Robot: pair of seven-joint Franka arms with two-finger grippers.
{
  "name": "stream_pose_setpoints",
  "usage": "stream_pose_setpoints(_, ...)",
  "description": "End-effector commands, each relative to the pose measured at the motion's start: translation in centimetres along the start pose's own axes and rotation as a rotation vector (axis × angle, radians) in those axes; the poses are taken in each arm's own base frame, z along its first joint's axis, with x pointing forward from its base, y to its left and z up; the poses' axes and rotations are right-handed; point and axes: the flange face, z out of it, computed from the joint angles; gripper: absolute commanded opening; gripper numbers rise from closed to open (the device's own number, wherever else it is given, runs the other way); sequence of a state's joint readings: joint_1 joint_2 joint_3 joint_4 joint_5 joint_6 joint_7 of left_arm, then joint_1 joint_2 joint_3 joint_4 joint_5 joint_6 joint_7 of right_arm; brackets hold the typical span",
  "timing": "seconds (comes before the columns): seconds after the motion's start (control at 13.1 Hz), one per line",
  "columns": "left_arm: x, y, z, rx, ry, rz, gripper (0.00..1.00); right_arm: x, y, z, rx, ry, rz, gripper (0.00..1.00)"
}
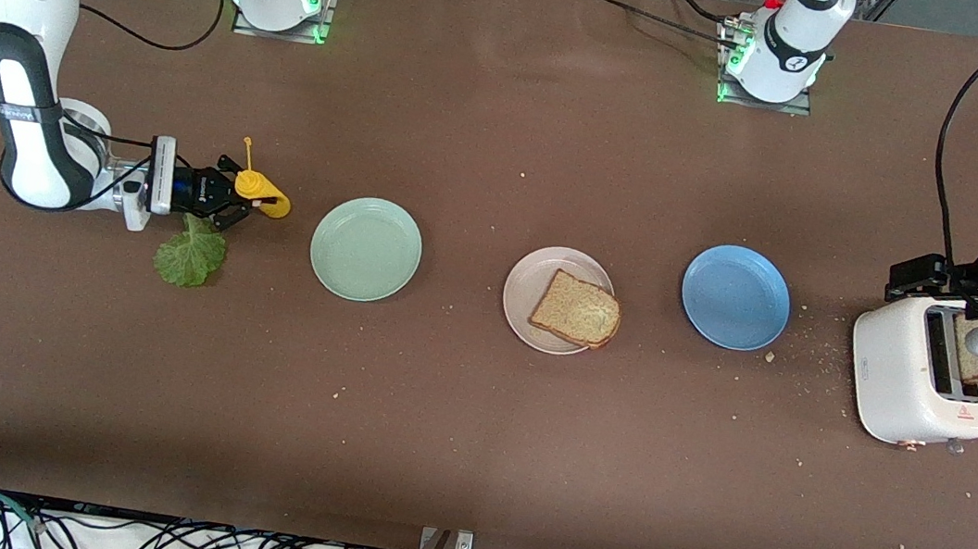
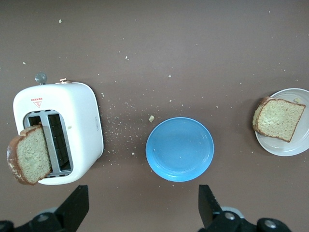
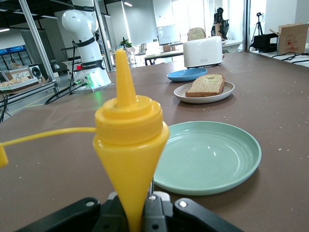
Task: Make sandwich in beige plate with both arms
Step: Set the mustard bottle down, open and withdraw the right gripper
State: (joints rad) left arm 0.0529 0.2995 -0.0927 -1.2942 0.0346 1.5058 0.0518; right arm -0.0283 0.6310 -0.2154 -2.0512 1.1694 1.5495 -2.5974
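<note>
You have a brown table point(image 1: 469, 440) dusted with crumbs, thickest between the blue plate point(image 1: 735, 296) and the white toaster point(image 1: 914, 383) at the left arm's end. Along the edge nearest the front camera, black cables trail off the table; the right wrist view shows a workshop room with metal framing and bright windows.

The beige plate point(image 1: 533, 299) sits mid-table, between the blue plate and the mint-green plate point(image 1: 365, 248), all three apart. One bread slice point(image 1: 576, 309) lies on it, overhanging the rim on the side toward the blue plate. A second bread slice point(image 2: 29, 154) stands tilted out of a toaster slot.

Your left gripper point(image 2: 144, 208) hangs over the toaster, fingers spread wide and holding nothing. Your right gripper point(image 1: 230, 198), toward the right arm's end, is clamped on a yellow squeeze bottle point(image 1: 261, 191) beside the mint-green plate. A lettuce leaf point(image 1: 190, 255) lies on the table just beneath that gripper.
</note>
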Motion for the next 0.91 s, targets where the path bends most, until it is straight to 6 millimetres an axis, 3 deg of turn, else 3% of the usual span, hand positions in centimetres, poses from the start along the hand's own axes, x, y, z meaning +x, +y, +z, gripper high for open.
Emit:
stream_pose_setpoints(0.0, -0.4, -0.1, -0.9, 0.023, -0.001, -0.002, 1.00, -0.5, -0.1, 0.0, -0.023, 0.021, -0.023, 0.05)
stream_pose_setpoints(0.23, -0.4, -0.2, -0.9, 0.023, -0.001, -0.002, 1.00, -0.9, -0.2, 0.1, -0.025, 0.016, -0.011, 0.21)
stream_pose_setpoints(0.46, -0.4, -0.2, -0.9, 0.022, -0.001, -0.002, 1.00, -1.0, 0.0, -0.1, -0.023, 0.024, 0.096, 0.83)
stream_pose_setpoints(0.53, -0.4, -0.2, -0.9, 0.022, -0.001, -0.002, 1.00, -0.8, 0.3, -0.8, -0.031, 0.022, 0.126, 0.97)
stream_pose_setpoints(0.61, -0.4, -0.3, -0.8, 0.022, -0.001, -0.002, 1.00, -0.3, 0.9, -1.5, -0.034, 0.012, 0.126, 0.98)
stream_pose_setpoints(0.84, -0.4, -0.3, -0.8, 0.020, -0.002, -0.002, 1.00, 2.0, 3.1, -6.4, -0.030, -0.109, 0.165, 0.98)
